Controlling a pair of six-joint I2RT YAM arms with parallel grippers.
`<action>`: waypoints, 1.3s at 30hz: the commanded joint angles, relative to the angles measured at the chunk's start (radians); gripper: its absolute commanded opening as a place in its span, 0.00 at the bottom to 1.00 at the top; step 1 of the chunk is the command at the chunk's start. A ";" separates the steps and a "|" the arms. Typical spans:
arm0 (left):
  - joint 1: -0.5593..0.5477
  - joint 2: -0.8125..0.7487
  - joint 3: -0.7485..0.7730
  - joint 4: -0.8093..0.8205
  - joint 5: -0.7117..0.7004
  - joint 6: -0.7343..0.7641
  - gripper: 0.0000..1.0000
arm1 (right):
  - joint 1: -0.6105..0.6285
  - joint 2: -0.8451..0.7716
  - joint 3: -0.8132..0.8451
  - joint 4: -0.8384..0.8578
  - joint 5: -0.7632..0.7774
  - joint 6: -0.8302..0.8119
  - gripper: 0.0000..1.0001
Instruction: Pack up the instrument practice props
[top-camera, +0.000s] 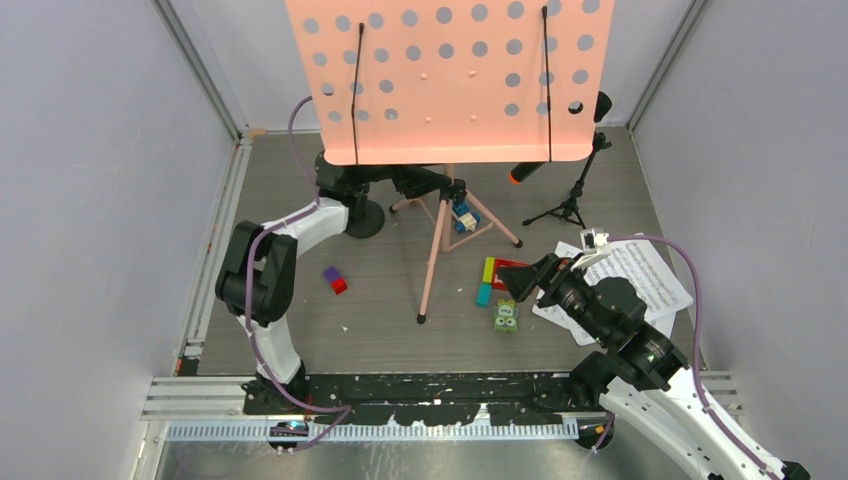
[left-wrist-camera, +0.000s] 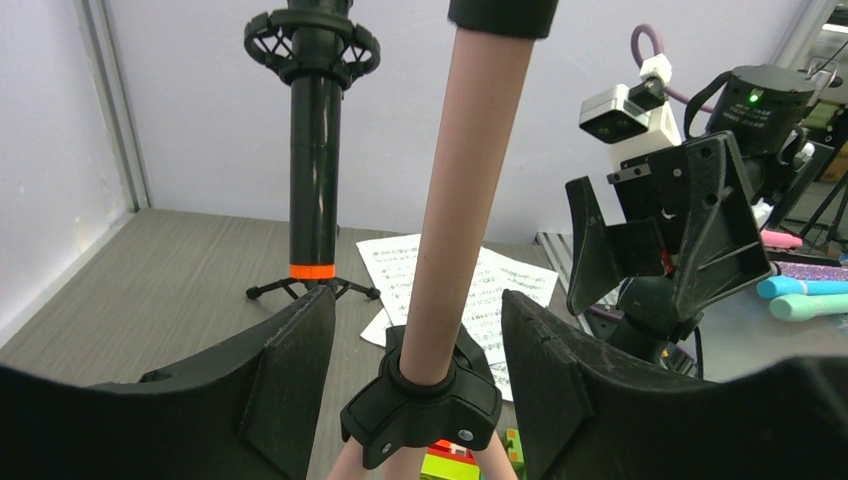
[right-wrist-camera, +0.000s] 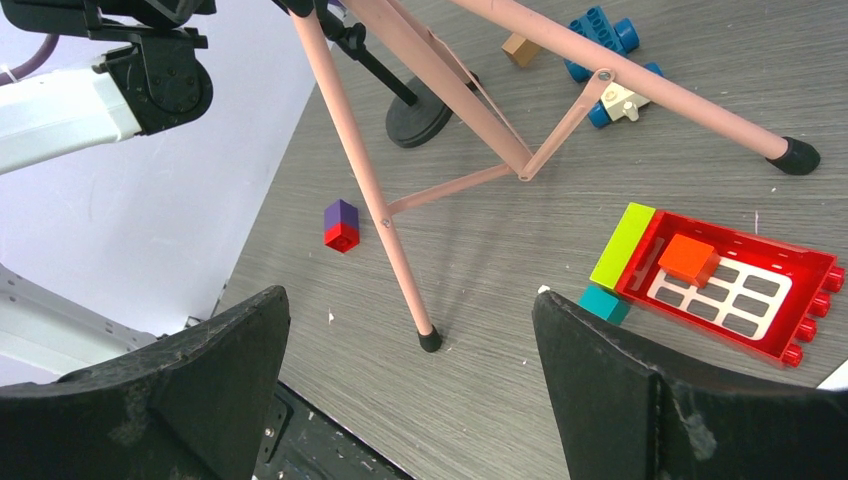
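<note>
L gripper (left-wrist-camera: 418, 300) is straddling the pole (left-wrist-camera: 470, 170) of the pink sheet-music holder (top-camera: 450, 80), standing upright mid-table, just above its leg hub (left-wrist-camera: 420, 405), jaws apart and not touching it, prob. lining up a grasp; R gripper (right-wrist-camera: 408, 300) is hovering wide open, empty, beside a tripod leg (right-wrist-camera: 365, 180).

Lab cell — alu-framed walls (top-camera: 90, 200)

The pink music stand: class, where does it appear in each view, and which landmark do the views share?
Top external: the pink music stand, perforated desk top centre, legs below.
Left wrist: its pole up the centre, inside the open left pincer.
Right wrist: its legs cross the upper half.
Shared landmark: the right pincer, in all three.
</note>
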 joint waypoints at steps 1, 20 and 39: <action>-0.019 -0.050 0.026 -0.121 0.003 0.132 0.59 | -0.002 -0.005 0.036 0.009 0.010 0.003 0.95; -0.028 -0.083 0.041 -0.319 0.016 0.287 0.35 | -0.002 -0.016 0.026 0.012 0.014 0.005 0.95; -0.030 -0.080 0.043 -0.363 0.032 0.317 0.19 | -0.002 -0.010 0.023 0.015 0.011 0.015 0.95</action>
